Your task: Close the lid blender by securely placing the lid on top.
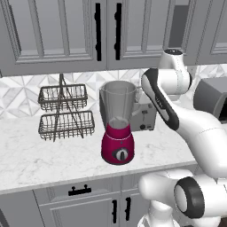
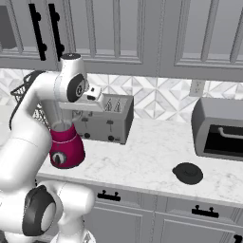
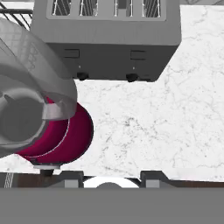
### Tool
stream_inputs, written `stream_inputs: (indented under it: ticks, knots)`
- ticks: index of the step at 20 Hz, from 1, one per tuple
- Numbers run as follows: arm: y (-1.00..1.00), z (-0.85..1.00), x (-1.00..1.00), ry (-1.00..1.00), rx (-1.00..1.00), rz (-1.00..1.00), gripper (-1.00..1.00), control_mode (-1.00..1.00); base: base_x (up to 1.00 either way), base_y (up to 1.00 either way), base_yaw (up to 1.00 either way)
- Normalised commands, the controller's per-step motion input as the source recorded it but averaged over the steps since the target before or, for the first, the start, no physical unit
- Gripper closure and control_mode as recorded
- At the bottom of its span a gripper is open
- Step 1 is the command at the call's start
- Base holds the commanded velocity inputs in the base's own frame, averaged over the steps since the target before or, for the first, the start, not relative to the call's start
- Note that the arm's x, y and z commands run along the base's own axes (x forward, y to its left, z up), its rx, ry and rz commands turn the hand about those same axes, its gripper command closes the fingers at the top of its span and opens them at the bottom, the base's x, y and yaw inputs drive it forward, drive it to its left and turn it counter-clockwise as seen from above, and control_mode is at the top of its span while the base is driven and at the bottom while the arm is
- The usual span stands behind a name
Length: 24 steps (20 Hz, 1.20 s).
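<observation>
Blender (image 1: 117,126) stands at centre of the left base view on the marble desk (image 1: 40,155): crimson base, dark dial facing you, clear greyish jar above with its mouth open and no cap on it. In the right base view you see the same blender (image 2: 64,144) at the left edge, partly behind the white arm.

Lid (image 2: 188,173), low, round and dark, lies flat on the desk at the lower right of the right base view, near the front edge and well apart from the blender. It sits in front of the grey microwave (image 2: 220,128), not touching it.

Silver toaster (image 2: 107,118) is just behind and beside the blender; in the hand view the toaster (image 3: 109,39) fills the top of the frame, slots up, with the blender (image 3: 41,118) at the left, seen from above into the open jar.

Tool (image 3: 111,178): you get only its two dark tips at the bottom edge of the hand view, set apart with bare desk between them; nothing is held. It hangs above the desk, right of the blender in that frame.

Two-tier wire basket (image 1: 64,113) stands at the left of the left base view, against the tiled backsplash.
</observation>
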Motion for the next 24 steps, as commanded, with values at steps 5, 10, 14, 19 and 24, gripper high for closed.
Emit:
stream_inputs:
  ticks: [5,10,14,19,24]
  knots:
    - [-0.08,-0.01,-0.26,-0.03,0.0,-0.02,-1.0,-1.0,0.0,0.0,0.0]
    - [-0.29,-0.07,-0.43,-0.05,0.0,-0.07,-1.0,-1.0,0.0,0.0,0.0]
    - [-0.31,-0.14,-0.29,-0.01,0.0,-0.07,-1.0,-1.0,0.0,0.0,0.0]
    - [-0.28,-0.17,-0.2,-0.02,0.0,-0.07,-1.0,-1.0,0.0,0.0,0.0]
    - [-0.36,-0.21,-0.04,-0.03,0.0,-0.11,-1.0,-1.0,0.0,0.0,0.0]
